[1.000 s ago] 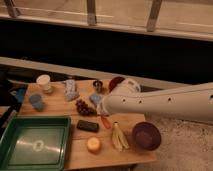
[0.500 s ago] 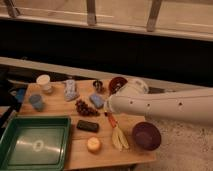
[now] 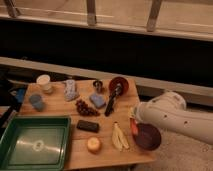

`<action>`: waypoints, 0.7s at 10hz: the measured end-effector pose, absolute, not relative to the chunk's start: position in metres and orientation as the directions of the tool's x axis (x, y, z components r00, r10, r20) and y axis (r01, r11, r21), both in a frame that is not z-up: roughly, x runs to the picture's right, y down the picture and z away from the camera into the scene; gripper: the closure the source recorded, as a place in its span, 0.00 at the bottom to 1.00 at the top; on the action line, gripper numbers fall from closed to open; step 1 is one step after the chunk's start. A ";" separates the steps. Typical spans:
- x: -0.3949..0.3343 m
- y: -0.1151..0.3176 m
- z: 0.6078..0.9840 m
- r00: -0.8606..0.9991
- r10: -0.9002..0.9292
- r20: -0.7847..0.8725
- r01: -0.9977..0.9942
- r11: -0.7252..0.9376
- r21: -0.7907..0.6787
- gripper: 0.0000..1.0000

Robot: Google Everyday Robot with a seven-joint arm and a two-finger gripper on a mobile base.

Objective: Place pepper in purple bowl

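Observation:
The pepper (image 3: pixel 134 129) is small and orange-red. It hangs upright at the left rim of the dark purple bowl (image 3: pixel 150 138), which stands at the table's front right corner. My gripper (image 3: pixel 134 122) is at the end of the white arm (image 3: pixel 170 117), which reaches in from the right. It is directly above the pepper and shut on it. The arm's bulk hides most of the gripper.
A pale banana peel (image 3: pixel 119 137) lies just left of the bowl. A red bowl (image 3: pixel 120 84) with a dark utensil (image 3: pixel 111 102) stands behind. Grapes (image 3: pixel 86 108), a blue sponge (image 3: pixel 97 100), a dark block (image 3: pixel 87 126), an orange round thing (image 3: pixel 93 145) and a green tray (image 3: pixel 35 142) lie to the left.
My arm has moved right and towards the front, carrying the pepper from near the banana peel to the purple bowl's left rim.

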State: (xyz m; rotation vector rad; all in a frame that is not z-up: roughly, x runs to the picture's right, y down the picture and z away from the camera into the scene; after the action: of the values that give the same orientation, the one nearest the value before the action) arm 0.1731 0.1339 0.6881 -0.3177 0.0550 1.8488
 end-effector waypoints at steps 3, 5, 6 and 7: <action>0.237 0.169 0.687 -0.406 0.883 -0.235 -0.899 -0.432 -0.072 1.00; 0.248 0.175 0.686 -0.426 0.875 -0.228 -0.890 -0.451 -0.066 1.00; 0.247 0.175 0.687 -0.424 0.876 -0.229 -0.891 -0.449 -0.067 1.00; 0.247 0.175 0.687 -0.425 0.876 -0.229 -0.891 -0.450 -0.067 1.00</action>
State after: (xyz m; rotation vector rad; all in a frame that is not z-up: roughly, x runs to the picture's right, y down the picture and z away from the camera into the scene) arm 0.2471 0.1754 0.6868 -0.2773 0.0774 2.0190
